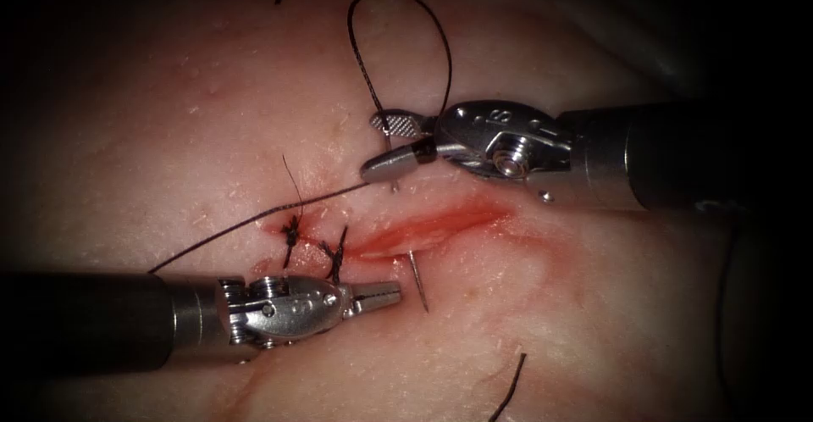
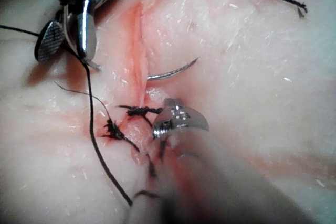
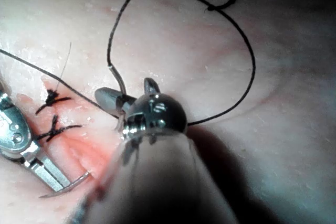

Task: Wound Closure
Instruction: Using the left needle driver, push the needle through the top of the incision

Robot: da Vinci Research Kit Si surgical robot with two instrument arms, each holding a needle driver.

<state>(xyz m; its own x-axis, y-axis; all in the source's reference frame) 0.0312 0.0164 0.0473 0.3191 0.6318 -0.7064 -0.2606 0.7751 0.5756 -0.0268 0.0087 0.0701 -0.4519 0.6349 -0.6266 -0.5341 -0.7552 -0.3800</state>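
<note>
needle (image 1: 418, 280) through the tissue (image 1: 593, 320), tip out below the cut (image 1: 423, 234), pointing down-right | mid-curve buried | right tool (image 1: 385, 145) jaws parted around the needle's tail end by the thread (image 1: 398, 41) | left tool (image 1: 385, 295) closed, empty, just beside the tip

Curved needle (image 1: 417, 280) is lodged in the tissue (image 1: 593, 303), spanning the cut (image 1: 423, 231): its tip projects below the cut and its tail above. Dark thread (image 1: 254, 223) loops from the tail and trails left past two stitches (image 1: 313, 244).
</note>
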